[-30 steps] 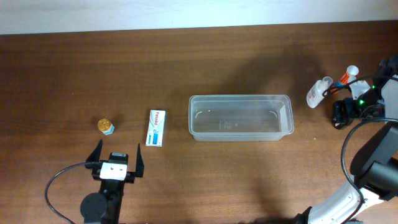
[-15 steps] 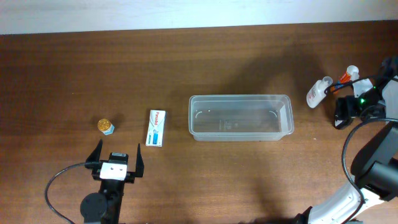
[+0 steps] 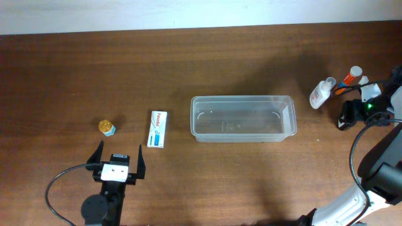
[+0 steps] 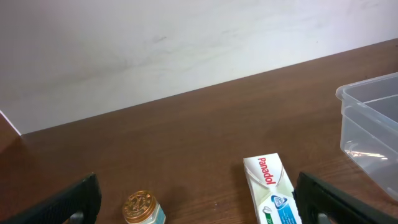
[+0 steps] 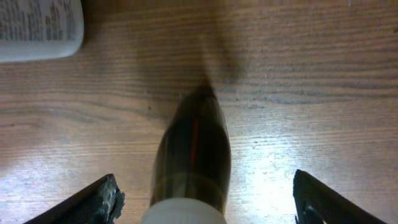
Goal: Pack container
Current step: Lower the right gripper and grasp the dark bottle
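Observation:
The container (image 3: pixel 242 129), a clear rectangular bin, sits empty mid-table; its left corner shows in the left wrist view (image 4: pixel 373 118). My right gripper (image 3: pixel 347 117) is at the far right. In the right wrist view its fingers (image 5: pixel 205 202) are open around a dark brown bottle with a white cap (image 5: pixel 193 149), not touching it. A white bottle (image 3: pixel 321 93) (image 5: pixel 37 28) and an orange bottle with a white cap (image 3: pixel 350 78) lie just beyond. My left gripper (image 3: pixel 119 155) (image 4: pixel 199 208) is open and empty, near a white Panadol box (image 3: pixel 157 129) (image 4: pixel 270 190) and a gold-lidded jar (image 3: pixel 107 127) (image 4: pixel 142 207).
The table is dark brown wood. A pale wall (image 4: pixel 186 50) runs along its far edge. Cables loop from both arms near the front edge.
My right arm has shifted slightly right and toward the front, uncovering more of the orange bottle. The left arm and the other items have not moved.

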Action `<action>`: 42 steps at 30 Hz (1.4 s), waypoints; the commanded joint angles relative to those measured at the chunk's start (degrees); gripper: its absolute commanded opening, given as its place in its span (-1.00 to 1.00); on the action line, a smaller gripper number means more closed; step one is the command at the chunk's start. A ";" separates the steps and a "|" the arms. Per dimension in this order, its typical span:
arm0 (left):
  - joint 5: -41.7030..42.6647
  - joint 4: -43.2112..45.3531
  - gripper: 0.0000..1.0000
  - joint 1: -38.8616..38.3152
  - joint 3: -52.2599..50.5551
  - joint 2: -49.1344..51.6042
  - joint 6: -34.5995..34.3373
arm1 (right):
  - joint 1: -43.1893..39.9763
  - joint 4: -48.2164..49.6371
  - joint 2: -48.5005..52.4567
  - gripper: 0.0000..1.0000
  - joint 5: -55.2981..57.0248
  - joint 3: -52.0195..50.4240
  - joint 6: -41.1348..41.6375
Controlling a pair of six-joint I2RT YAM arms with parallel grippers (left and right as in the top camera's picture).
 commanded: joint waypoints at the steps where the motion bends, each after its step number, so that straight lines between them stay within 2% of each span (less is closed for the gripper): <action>1: -0.44 -0.07 0.99 0.24 -0.35 -0.50 0.85 | 0.26 0.70 0.39 0.59 -2.51 -0.35 0.44; 22: -0.44 -0.07 0.99 0.24 -0.35 -0.50 0.85 | 0.26 2.19 1.38 0.06 -3.15 -0.35 3.72; 33: -0.44 -0.07 0.99 0.24 -0.35 -0.50 0.85 | 0.26 2.32 4.87 0.04 -3.32 -0.24 4.55; 37: -0.44 -0.07 0.99 0.24 -0.35 -0.50 0.85 | 0.26 2.32 4.87 -0.16 -3.34 -0.24 4.57; 42: -0.44 -0.07 0.99 0.24 -0.35 -0.50 0.85 | 0.26 2.03 4.83 -0.18 -3.34 0.24 5.01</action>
